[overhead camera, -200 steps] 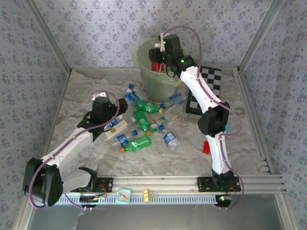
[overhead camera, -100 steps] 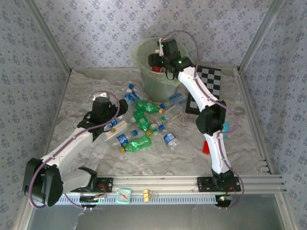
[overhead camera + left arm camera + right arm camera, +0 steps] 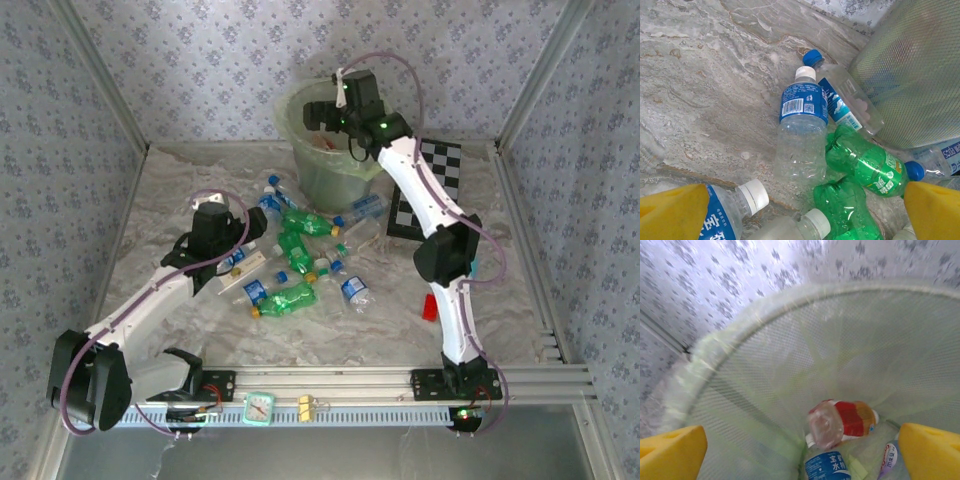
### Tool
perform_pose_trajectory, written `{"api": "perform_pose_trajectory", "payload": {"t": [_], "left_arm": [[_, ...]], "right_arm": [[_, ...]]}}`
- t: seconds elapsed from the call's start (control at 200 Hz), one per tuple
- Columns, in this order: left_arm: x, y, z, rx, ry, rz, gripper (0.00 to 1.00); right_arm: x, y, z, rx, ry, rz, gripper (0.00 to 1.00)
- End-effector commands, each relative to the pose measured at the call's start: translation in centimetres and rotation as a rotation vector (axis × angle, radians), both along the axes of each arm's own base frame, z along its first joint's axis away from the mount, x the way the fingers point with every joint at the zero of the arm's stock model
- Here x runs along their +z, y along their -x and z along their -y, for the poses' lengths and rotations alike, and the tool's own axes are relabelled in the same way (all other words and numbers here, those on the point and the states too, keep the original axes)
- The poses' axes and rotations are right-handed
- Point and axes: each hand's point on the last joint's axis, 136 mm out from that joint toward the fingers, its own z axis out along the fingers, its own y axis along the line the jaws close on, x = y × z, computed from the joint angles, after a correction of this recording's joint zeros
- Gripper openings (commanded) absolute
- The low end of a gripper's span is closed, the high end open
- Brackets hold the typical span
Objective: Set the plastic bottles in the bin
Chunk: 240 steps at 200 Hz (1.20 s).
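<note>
The bin, a pale green bucket with a bag liner, stands at the back centre. My right gripper hangs open over its mouth, and in the right wrist view the gripper holds nothing. Below it, inside the bin, lie a reddish bottle and a blue-labelled bottle. Several plastic bottles, clear and green, lie scattered mid-table. My left gripper hovers open at their left edge. Its wrist view shows the gripper above a clear blue-labelled bottle and green bottles.
A chequered board lies right of the bin. A small red block and a cyan stick sit by the right arm. Patterned walls close in three sides. The bin's mesh wall stands just beyond the nearest bottles.
My right gripper opened over the bin and the reddish bottle it held dropped inside. The left arm has stayed still.
</note>
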Motion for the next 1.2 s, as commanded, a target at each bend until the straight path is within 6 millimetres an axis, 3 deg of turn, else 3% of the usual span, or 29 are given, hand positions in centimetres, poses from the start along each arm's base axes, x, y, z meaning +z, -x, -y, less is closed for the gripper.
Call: {"api": "perform_pose_trajectory", "payload": {"t": [0.0,0.26,0.575,0.705,0.955,0.97,1.0,1.194], "left_arm": [[0.8,-0.6,0.2,-0.008,0.006,0.005,1.00],[0.8,-2.5,1.1,-0.030,-0.029,-0.017,1.00],[-2.1,-5.3,2.7,-0.089,-0.093,-0.165,1.00],[-3.8,-6.1,3.2,-0.093,-0.097,-0.227,1.00],[-6.4,-7.0,3.5,-0.096,-0.131,-0.301,1.00],[-6.6,-7.0,3.5,-0.095,-0.133,-0.307,1.00],[-6.9,-7.1,3.5,-0.096,-0.139,-0.320,1.00],[-9.2,-7.7,4.2,-0.124,-0.171,-0.412,1.00]], "right_arm": [[6.3,3.0,1.2,0.004,-0.060,0.092,1.00],[6.4,7.3,2.8,0.020,-0.034,0.122,1.00],[3.8,13.0,7.3,-0.049,-0.013,0.136,1.00],[1.8,15.0,8.9,-0.084,-0.008,0.117,1.00],[-4.1,17.7,12.6,-0.185,0.065,-0.002,1.00],[-5.6,18.1,12.9,-0.191,0.083,-0.027,1.00],[-6.4,18.3,13.4,-0.206,0.089,-0.045,1.00],[-8.0,19.1,14.9,-0.246,0.090,-0.065,1.00]]}}
